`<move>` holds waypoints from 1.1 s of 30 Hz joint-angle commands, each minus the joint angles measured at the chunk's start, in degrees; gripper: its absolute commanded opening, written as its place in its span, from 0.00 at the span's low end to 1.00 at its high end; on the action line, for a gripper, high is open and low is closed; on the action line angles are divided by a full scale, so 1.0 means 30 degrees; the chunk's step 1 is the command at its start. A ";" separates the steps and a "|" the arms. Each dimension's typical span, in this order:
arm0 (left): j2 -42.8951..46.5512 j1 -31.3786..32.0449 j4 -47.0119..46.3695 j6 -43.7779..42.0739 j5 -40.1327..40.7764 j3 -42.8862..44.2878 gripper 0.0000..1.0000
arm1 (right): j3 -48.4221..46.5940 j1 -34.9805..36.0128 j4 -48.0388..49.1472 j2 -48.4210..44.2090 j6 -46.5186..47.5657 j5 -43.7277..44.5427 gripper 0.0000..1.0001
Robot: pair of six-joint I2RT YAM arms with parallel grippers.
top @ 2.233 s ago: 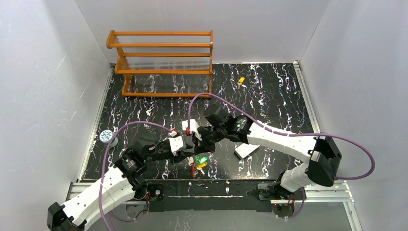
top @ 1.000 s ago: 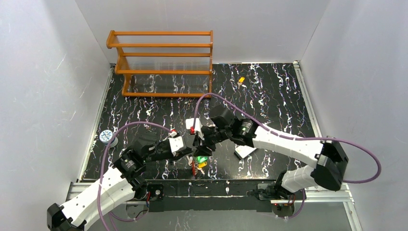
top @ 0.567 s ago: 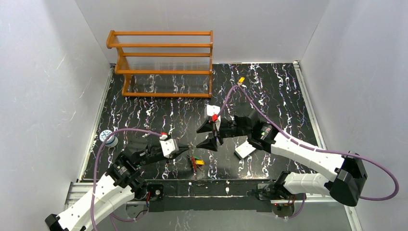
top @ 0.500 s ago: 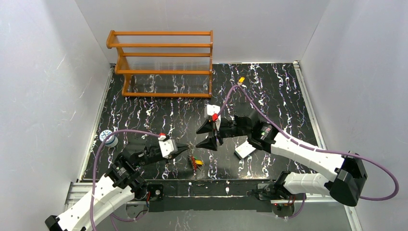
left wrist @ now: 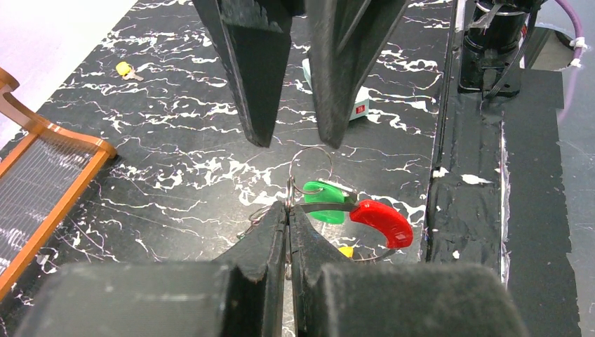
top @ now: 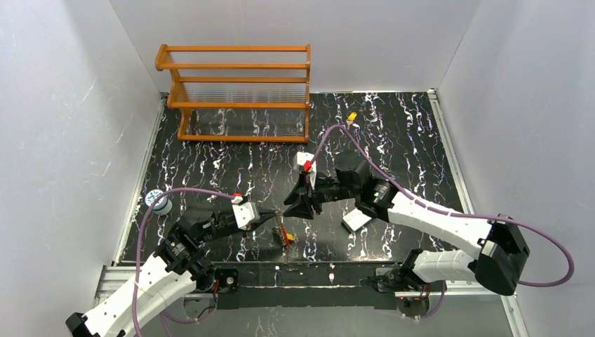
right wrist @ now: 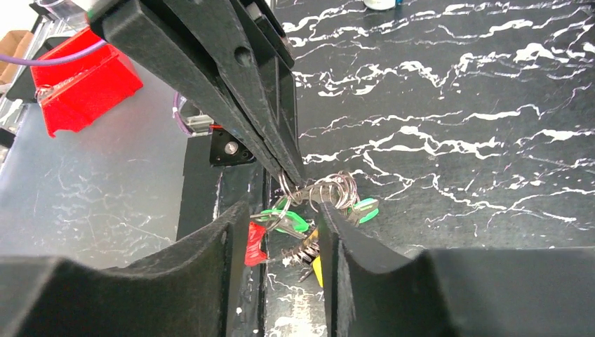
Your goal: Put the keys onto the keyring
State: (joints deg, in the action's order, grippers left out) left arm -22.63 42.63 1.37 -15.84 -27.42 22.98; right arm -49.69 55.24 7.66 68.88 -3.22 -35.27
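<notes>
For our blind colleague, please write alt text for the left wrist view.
The left end effector, shut, pinches a silver keyring, with a green key and a red piece beside it. The right end effector's dark fingers stand open beyond, over a black marbled table.

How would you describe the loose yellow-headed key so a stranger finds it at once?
Find the orange wooden rack at the back of the black marbled table. Right of it, a small yellow-headed key lies alone. The other coloured keys sit bunched together near the front edge.
</notes>
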 commanded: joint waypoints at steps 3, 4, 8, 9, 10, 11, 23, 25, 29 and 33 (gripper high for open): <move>0.0133 0.0097 -0.0746 -0.0053 -0.0089 0.0132 0.00 | -0.0485 0.0012 -0.0093 0.0718 -0.0447 -0.0224 0.34; 0.0118 0.0113 -0.0748 -0.0054 -0.0125 0.0132 0.00 | -0.0487 -0.0005 -0.0052 0.0785 -0.0438 -0.0384 0.28; 0.0103 0.0115 -0.0734 -0.0053 -0.0148 0.0132 0.00 | -0.0399 0.0010 0.0141 0.0966 -0.0559 -0.0717 0.05; 0.0059 0.0090 -0.0746 -0.0053 -0.0147 0.0117 0.00 | -0.0403 0.0013 0.0164 0.0974 -0.0551 -0.0761 0.02; 0.0039 0.0112 -0.0748 -0.0054 -0.0147 0.0129 0.00 | -0.0385 0.0013 0.0170 0.0947 -0.0513 -0.0770 0.01; 0.0018 0.0115 -0.0748 -0.0050 -0.0147 0.0132 0.00 | -0.0357 -0.0001 0.0193 0.0895 -0.0497 -0.0778 0.01; 0.0154 0.0114 -0.0777 -0.0055 -0.0252 0.0103 0.00 | 0.0074 0.0028 -0.0326 0.0973 0.0322 0.0073 0.01; 0.0161 0.0116 -0.0811 -0.0050 -0.0306 0.0102 0.00 | 0.0071 0.0010 -0.0410 0.1219 0.0354 0.0231 0.01; 0.0191 0.0114 -0.0909 -0.0068 -0.0407 0.0074 0.00 | -0.0056 0.0009 -0.0442 0.1781 0.0328 0.0459 0.01; 0.0191 0.0098 -0.0941 -0.0069 -0.0498 0.0066 0.00 | -0.0309 -0.0009 -0.0444 0.2416 0.0237 0.0571 0.01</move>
State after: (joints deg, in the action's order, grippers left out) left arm -22.68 42.61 1.54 -15.86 -27.49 22.98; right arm -49.71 55.24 6.22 74.26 -3.11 -34.72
